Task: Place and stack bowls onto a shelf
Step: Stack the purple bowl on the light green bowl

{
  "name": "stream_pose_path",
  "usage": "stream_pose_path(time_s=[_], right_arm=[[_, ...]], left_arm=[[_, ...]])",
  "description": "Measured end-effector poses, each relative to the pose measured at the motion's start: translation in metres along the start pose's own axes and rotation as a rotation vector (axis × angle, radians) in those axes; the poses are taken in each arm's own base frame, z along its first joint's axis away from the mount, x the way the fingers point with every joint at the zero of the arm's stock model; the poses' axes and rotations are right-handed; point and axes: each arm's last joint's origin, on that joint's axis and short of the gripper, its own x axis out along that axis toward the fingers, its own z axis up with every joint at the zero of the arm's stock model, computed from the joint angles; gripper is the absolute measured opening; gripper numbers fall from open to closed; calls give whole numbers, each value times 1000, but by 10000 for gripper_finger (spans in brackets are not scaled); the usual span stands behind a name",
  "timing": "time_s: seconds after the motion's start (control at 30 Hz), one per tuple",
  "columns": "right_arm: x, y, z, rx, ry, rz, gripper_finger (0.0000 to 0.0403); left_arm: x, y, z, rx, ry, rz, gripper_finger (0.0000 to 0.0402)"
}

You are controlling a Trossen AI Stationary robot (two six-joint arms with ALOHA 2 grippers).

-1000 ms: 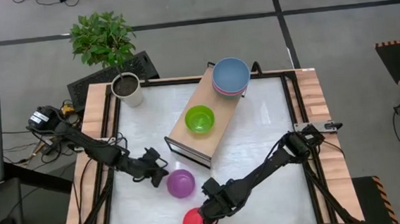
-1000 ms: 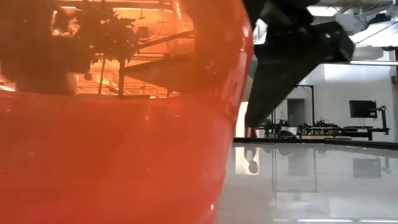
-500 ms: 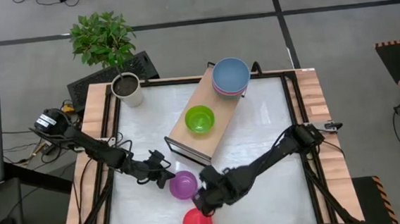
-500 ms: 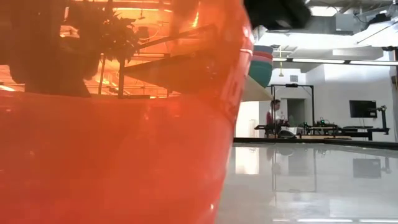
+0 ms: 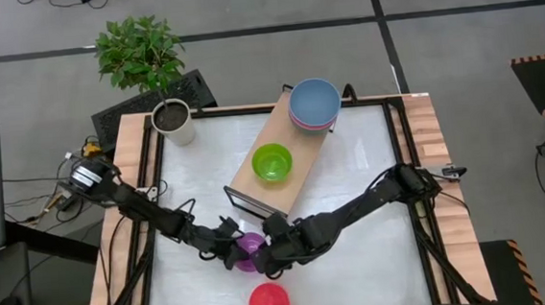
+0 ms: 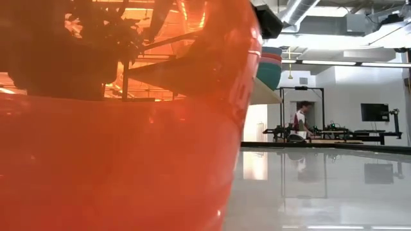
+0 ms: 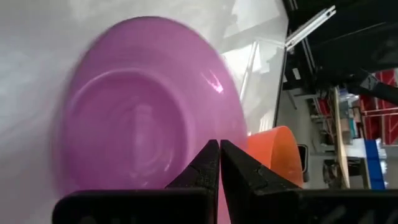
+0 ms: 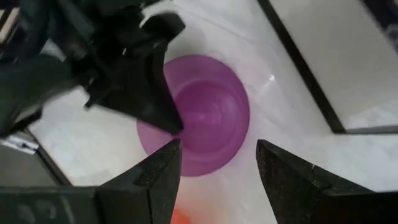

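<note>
The right hand [image 5: 261, 262] hangs over the purple bowl [image 5: 250, 247] near the front of the worktop, its fingers [image 8: 155, 180] part open and holding nothing. The left hand [image 5: 229, 253] meets it from the other side with fingers [image 7: 202, 171] pressed together, their tips at the bowl's rim; whether they touch it or only hover against it I cannot tell.

The step in hand looks like picking up the purple bowl. The next move probably calls for the right hand to drop until one finger is inside the rim and one outside, then pinch the wall; the left hand may be there to steady the bowl, and it should clear away before the lift.

Just in front of the pair, at the worktop's front edge, sits the red bowl [image 5: 269, 304], so close to the low camera that it fills most of that view. Behind, the shelf [image 5: 256, 187] lies at a slant across the middle of the worktop. It carries the green bowl [image 5: 272, 161] near its middle and, at its far end, a stack with the blue bowl [image 5: 314, 101] on top and a pink rim showing beneath.

The worktop [image 5: 376, 251] is white and glossy. A white pot with soil [image 5: 173, 121] stands at its far left corner, with a leafy plant [image 5: 138, 51] behind it. A person [image 6: 299, 122] stands far across the room.
</note>
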Motion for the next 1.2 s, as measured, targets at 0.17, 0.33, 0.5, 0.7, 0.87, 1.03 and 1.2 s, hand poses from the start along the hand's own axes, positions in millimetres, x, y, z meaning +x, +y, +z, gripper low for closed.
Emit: stream_pose_path(time_s=[0.17,0.33,0.5,0.7,0.87,1.03,1.2], right_arm=[[0,-3,-1,-6,7,-31,232],[-2,-9,-6,-24,25,-98,232],[-6,-14,-16,-40,62,-156,232],[-13,-17,-31,-21,85,-203,232],[-9,-12,-37,3,81,-157,232],[10,-13,-37,21,81,-178,232],[34,-13,-42,29,115,-167,232]], left_arm=[[8,-17,9,41,-18,-63,0],[13,-46,24,135,-4,-227,0],[17,-70,33,201,23,-330,0],[16,-83,38,197,168,-437,0],[12,-85,35,134,343,-464,0],[-1,-83,33,110,443,-372,0],[-25,-89,39,171,407,-303,0]])
